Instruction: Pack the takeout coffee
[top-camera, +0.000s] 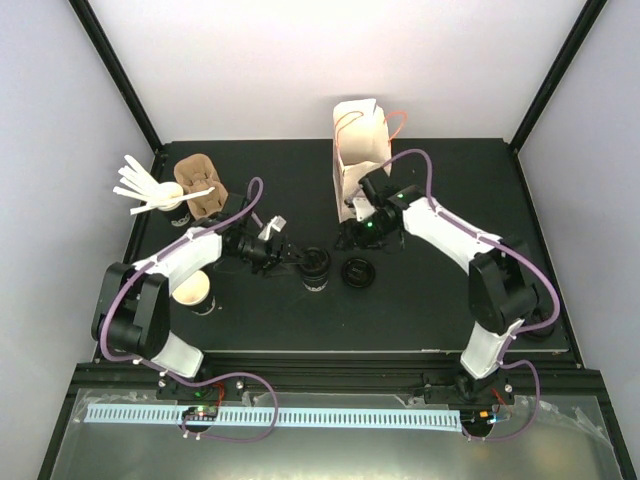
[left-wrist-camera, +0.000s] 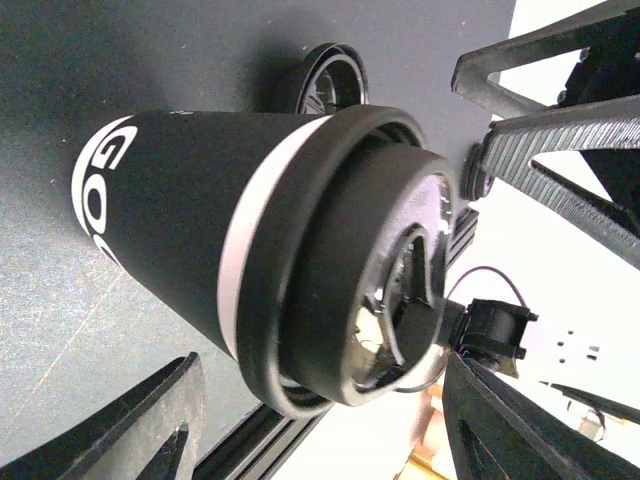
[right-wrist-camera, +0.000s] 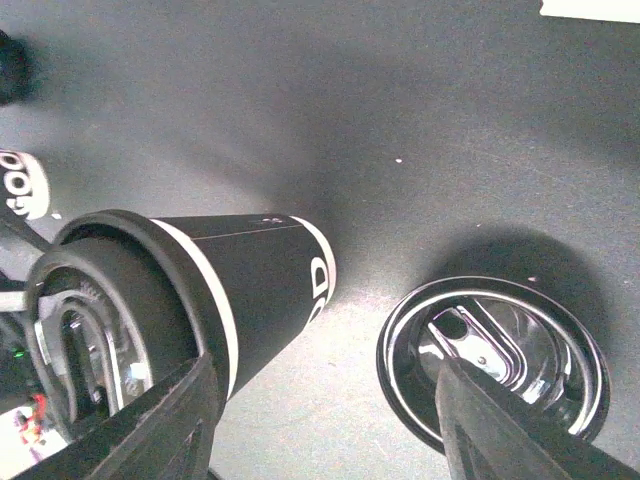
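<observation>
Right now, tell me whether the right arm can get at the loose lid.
Probably yes: the right gripper hangs open right by the loose lid, which lies bare, and the lidded cup stands clear to one side.

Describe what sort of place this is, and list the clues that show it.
Probably a robot test cell staged for takeout packing: two arms bolted to a black table, plain white walls, and a lidded coffee cup near a paper bag.

Lettering on the lidded cup mostly curves out of sight.
</observation>
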